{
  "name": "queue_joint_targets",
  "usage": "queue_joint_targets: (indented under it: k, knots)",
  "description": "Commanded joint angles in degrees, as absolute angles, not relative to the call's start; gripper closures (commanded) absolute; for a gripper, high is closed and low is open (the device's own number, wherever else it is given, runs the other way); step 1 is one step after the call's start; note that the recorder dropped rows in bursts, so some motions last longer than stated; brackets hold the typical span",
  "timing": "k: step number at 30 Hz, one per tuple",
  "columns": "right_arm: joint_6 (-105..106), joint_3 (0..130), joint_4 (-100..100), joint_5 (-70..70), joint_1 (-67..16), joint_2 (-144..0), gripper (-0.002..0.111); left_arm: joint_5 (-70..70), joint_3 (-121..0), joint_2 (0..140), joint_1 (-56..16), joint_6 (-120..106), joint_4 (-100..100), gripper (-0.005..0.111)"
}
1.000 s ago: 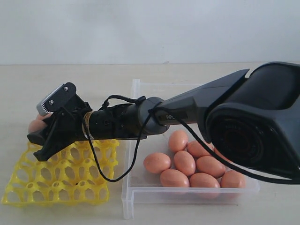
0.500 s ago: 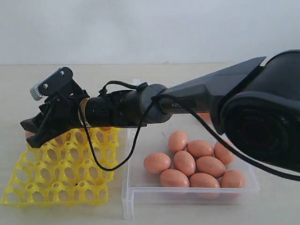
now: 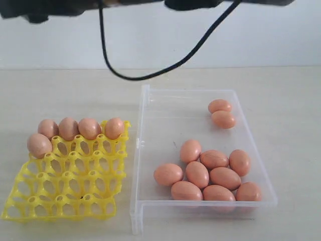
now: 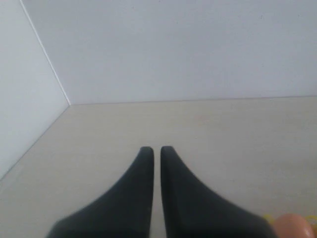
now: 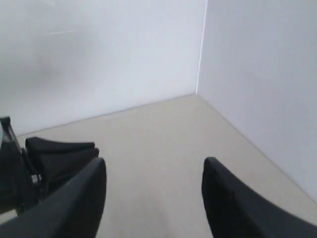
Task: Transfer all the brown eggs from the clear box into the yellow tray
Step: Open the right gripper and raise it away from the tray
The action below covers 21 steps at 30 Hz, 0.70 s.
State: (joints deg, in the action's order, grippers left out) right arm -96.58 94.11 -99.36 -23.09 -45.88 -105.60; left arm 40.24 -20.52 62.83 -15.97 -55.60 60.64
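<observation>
left tool (image 4: pixel 155 148) pinched, empty; right tool (image 5: pixel 154 162) spread, empty.

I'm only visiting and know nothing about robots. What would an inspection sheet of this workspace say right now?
Surface: pale beige tabletop.
Job's things: yellow tray holds five brown eggs, four of them in its far row; clear box holds eleven, two lying apart at its far end.
Clutter: nothing seen.
Grippers: left gripper shut, empty; right gripper open, empty.
Cables: black cable loops down from the arm overhead.
Surroundings: plain white wall.
</observation>
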Motion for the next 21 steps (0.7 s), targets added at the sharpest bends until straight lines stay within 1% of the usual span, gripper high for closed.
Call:
queue_joint_targets:
  k: [1,3,5,7,10,12,13,14,16,18,19,20,21]
  knots:
    - [-95.3,92.5,-99.9,-22.3,-41.4,-101.6,0.068,39.0,-20.4,62.4,-15.9,-55.0,60.6,0.103]
    - [-93.4,90.1,-99.9,-22.7,-38.7,-99.9,0.085,38.9,-20.4,62.4,-15.9,-55.0,60.6,0.103]
    - [-89.7,85.0,-99.9,-23.0,-34.8,-97.4,0.108,38.9,-20.4,62.4,-15.9,-55.0,60.4,0.103]
    - [-87.9,79.2,-99.9,-20.0,-31.9,-94.5,0.108,38.9,-20.4,62.4,-15.9,-55.0,60.0,0.103]
    - [-81.8,70.6,-99.9,-14.0,-30.2,-90.3,0.108,38.9,-20.4,62.4,-15.9,-55.0,59.9,0.103]
    - [-73.6,63.9,-99.9,7.5,-30.4,-87.1,0.108,38.9,-20.4,62.4,-15.9,-55.0,59.3,0.103]
    - [-71.9,62.7,-99.9,15.2,-30.4,-86.6,0.108,38.9,-20.4,62.4,-15.9,-55.0,59.3,0.103]
    - [-65.5,61.2,-97.4,29.6,-30.4,-86.3,0.108,38.9,-20.4,62.4,-15.9,-55.0,59.2,0.103]
    - [-46.1,61.3,-87.0,44.8,-29.4,-86.8,0.108,38.9,-20.4,62.4,-15.9,-55.0,59.2,0.103]
    - [-28.6,61.3,-72.3,46.6,-26.5,-86.8,0.108,39.0,-20.4,62.4,-15.9,-55.0,58.7,0.103]
    - [-24.8,61.3,-65.4,45.6,-25.4,-86.8,0.108,39.0,-20.4,62.4,-15.9,-55.0,58.7,0.103]
    - [-17.9,61.3,-53.7,42.0,-23.2,-86.8,0.108,39.1,-20.4,62.4,-15.9,-55.0,58.7,0.103]
    - [-13.3,61.3,-46.3,39.3,-22.0,-86.8,0.108,39.1,-20.4,62.4,-15.9,-55.0,58.7,0.103]
